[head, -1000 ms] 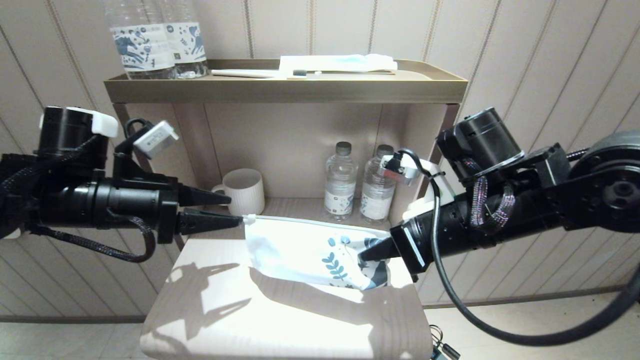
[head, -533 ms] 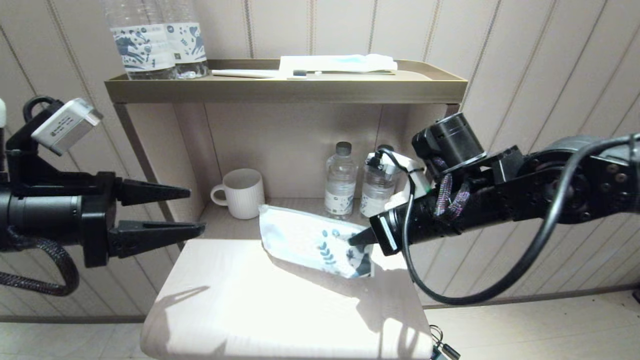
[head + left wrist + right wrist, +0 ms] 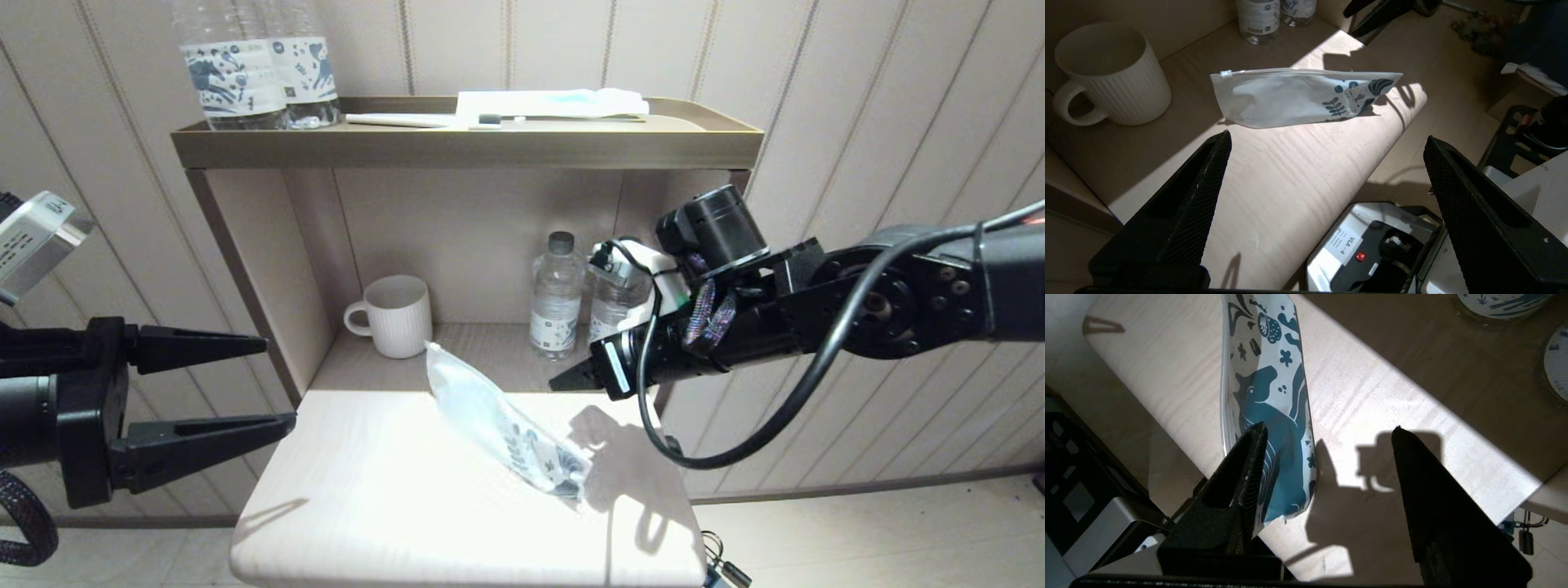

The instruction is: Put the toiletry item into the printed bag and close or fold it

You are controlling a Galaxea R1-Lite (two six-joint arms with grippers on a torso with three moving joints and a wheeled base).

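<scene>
The printed bag (image 3: pixel 506 420) rests slantwise on the pale wooden table (image 3: pixel 367 490), its leaf-printed end toward the front right, and nothing holds it. Its strip-seal edge (image 3: pixel 1306 72) looks closed. The pale mint toothbrush is not visible anywhere. My left gripper (image 3: pixel 279 382) hangs open off the table's left edge, well clear of the bag (image 3: pixel 1290 98). Just above and right of the bag's printed end (image 3: pixel 1267 388), my right gripper (image 3: pixel 567 381) is open, with part of that end and the tabletop in view between its fingers (image 3: pixel 1249 457).
A white ribbed mug (image 3: pixel 397 314) and two small water bottles (image 3: pixel 557 298) stand in the recess behind the table. The top tray (image 3: pixel 465 147) holds two large bottles (image 3: pixel 245 65), a white toothbrush with dark bristles (image 3: pixel 424 120) and a white-and-blue packet (image 3: pixel 555 102).
Both grippers have let go of the bag. The left one opened and drew back to the left; the right one opened and moved off the printed end. The bag dropped onto the table.
</scene>
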